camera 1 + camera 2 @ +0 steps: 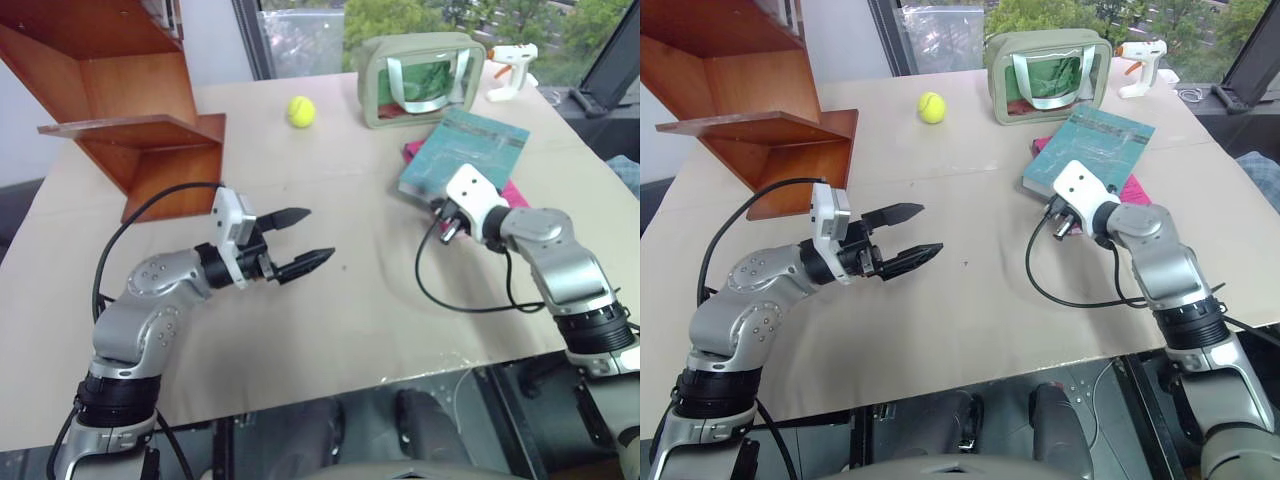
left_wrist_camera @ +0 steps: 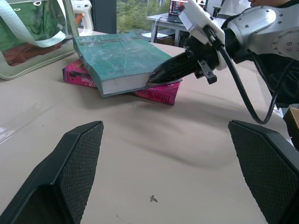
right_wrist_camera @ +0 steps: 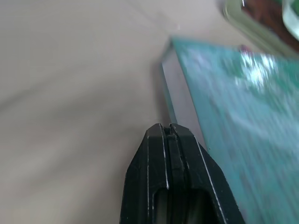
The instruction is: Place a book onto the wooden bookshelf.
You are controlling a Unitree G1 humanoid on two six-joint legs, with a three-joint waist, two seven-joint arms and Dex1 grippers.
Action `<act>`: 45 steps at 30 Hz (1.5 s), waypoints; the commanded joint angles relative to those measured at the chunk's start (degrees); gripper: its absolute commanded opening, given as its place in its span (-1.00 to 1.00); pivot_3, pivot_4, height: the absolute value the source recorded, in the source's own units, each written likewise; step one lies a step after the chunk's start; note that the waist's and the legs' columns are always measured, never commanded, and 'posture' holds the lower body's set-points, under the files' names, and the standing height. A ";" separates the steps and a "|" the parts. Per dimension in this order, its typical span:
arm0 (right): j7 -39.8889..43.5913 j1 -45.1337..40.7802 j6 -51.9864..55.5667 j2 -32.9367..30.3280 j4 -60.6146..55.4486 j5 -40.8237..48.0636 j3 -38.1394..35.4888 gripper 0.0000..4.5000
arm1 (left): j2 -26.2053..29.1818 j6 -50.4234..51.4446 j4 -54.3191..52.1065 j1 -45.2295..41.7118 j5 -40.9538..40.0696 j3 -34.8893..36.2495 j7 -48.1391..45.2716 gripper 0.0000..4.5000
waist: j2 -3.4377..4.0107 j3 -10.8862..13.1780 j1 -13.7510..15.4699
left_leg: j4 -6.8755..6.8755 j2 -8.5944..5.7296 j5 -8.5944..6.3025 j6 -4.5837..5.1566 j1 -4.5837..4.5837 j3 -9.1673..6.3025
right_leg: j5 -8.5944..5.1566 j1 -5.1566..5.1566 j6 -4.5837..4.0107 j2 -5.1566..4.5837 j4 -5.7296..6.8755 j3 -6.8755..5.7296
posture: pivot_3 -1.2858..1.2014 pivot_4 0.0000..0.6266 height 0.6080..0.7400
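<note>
The right end effector (image 2: 156, 78) has its fingers pressed together, gripping nothing, the tip wedged at the near corner of the book (image 1: 463, 153), likely to pry it off the pink book (image 2: 159, 92) beneath. The left end effector (image 1: 303, 240) hovers wide open and empty over the bench (image 1: 350, 320), the bookshelf (image 1: 130, 110) beyond it.

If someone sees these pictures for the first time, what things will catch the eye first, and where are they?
The thick teal glossy book lies on a bright pink book at the table's right side, with the shut right gripper wedged at its near edge. The open left gripper hovers over the beige table in the middle. The reddish-brown wooden bookshelf stands at the far left, with a yellow tennis ball beside it.
</note>
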 commanded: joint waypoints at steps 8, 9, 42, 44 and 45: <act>-1.54 10.67 10.68 -9.68 -13.90 0.99 -13.17 -0.96 | -0.88 -1.98 1.02 -2.21 0.79 -1.42 -1.59 1.00 | 0.00 0.00 1.14 | 0.00 0.04 0.00 0.00 0.00 -0.01 | 0.00 0.01 0.00 -0.02 0.01 0.00 | 0.03 -0.52 1.00; -1.63 11.21 11.19 -9.95 -14.59 1.29 -13.70 -0.96 | -0.94 -2.09 1.24 -2.38 0.84 -1.57 -1.75 1.00 | 0.00 0.00 1.12 | 0.00 0.03 0.00 0.00 0.00 -0.01 | 0.00 0.02 0.00 -0.01 0.01 -0.02 | 0.03 -0.52 1.00; -8.51 -5.02 21.99 -2.23 -15.14 10.33 -13.13 -0.96 | -1.88 -3.61 3.69 -4.02 2.36 -2.23 -3.80 1.00 | 0.00 -0.01 -0.08 | 0.04 0.11 0.02 -0.03 0.12 0.06 | 0.00 0.06 0.00 0.01 0.17 0.06 | 0.03 -0.52 1.00; -11.47 -10.15 21.12 0.69 -10.27 7.45 -9.26 -0.96 | -1.91 -3.79 3.86 -4.02 2.48 -2.18 -3.92 1.00 | 0.00 -0.01 -0.36 | 0.06 0.08 0.02 -0.03 0.14 0.11 | 0.01 0.06 0.00 0.00 0.19 0.11 | 0.03 -0.52 1.00; -12.48 -12.34 20.07 1.99 -7.29 6.02 -7.31 -0.96 | -1.93 -3.83 3.88 -4.01 2.52 -2.15 -3.93 1.00 | -0.03 -0.02 -0.35 | 0.06 0.06 0.02 -0.03 0.13 0.10 | 0.01 0.05 -0.01 -0.02 0.20 0.10 | 0.03 -0.52 1.00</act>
